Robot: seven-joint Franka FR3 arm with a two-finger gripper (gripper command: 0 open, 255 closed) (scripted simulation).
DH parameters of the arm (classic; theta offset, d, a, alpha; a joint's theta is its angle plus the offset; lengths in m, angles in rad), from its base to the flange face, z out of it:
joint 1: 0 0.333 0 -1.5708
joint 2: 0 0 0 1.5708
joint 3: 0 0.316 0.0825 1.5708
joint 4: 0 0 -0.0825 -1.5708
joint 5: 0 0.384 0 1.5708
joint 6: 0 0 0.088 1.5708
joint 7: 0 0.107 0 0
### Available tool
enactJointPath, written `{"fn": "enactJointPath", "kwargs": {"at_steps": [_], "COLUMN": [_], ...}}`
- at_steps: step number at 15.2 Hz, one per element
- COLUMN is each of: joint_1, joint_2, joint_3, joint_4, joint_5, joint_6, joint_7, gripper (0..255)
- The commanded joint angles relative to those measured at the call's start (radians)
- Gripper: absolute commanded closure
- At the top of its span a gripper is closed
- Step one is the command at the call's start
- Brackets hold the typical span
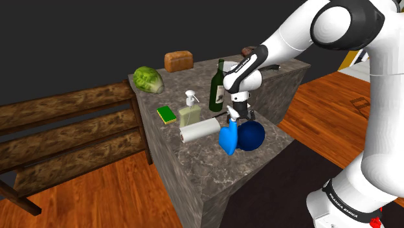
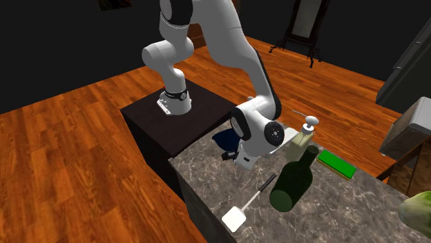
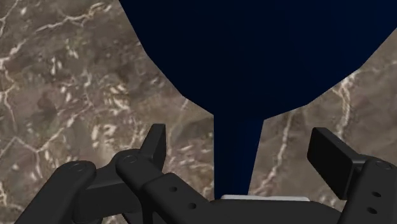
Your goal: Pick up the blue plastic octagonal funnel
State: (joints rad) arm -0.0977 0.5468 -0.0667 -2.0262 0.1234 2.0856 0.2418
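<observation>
Two black fingers (image 3: 156,143) of the tool (image 3: 240,137) stand apart, open, with one blue funnel (image 3: 254,57) under them. Its thin spout sits in the gap and touches neither finger, so it is not gripped. The wide end points away from the tool. The funnel lies on the grey marble desk (image 1: 213,178), near the edge facing the dark stand (image 2: 179,124), just beside one white paper roll (image 1: 199,131) lying on its side. One white arm (image 1: 291,39) bends down over the funnel.

Also on the desk, one of each:
- dark green bottle (image 1: 218,87), upright, behind the roll
- soap pump bottle (image 1: 190,113), upright, near the roll
- green sponge (image 1: 167,114), beside the pump bottle
- lettuce head (image 1: 149,79) and bread loaf (image 1: 179,61), at the far end in the shoulder view
- spatula (image 2: 248,203) with a white blade, lying flat near the bottle

The floor (image 1: 116,194) is orange wood.
</observation>
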Motion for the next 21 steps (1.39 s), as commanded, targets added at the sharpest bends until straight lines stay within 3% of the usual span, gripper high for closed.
{"fn": "enactJointPath", "kwargs": {"at_steps": [1,10,21], "joint_1": [0.000,0.000,0.004], "joint_2": [0.003,0.005,-0.115], "joint_3": [0.001,0.000,-0.007], "joint_4": [0.000,0.000,-0.012], "joint_5": [0.001,0.001,-0.013], "joint_6": [0.004,0.005,-0.103], "joint_7": [0.000,-0.001,0.013], "gripper": [255,255,255]}}
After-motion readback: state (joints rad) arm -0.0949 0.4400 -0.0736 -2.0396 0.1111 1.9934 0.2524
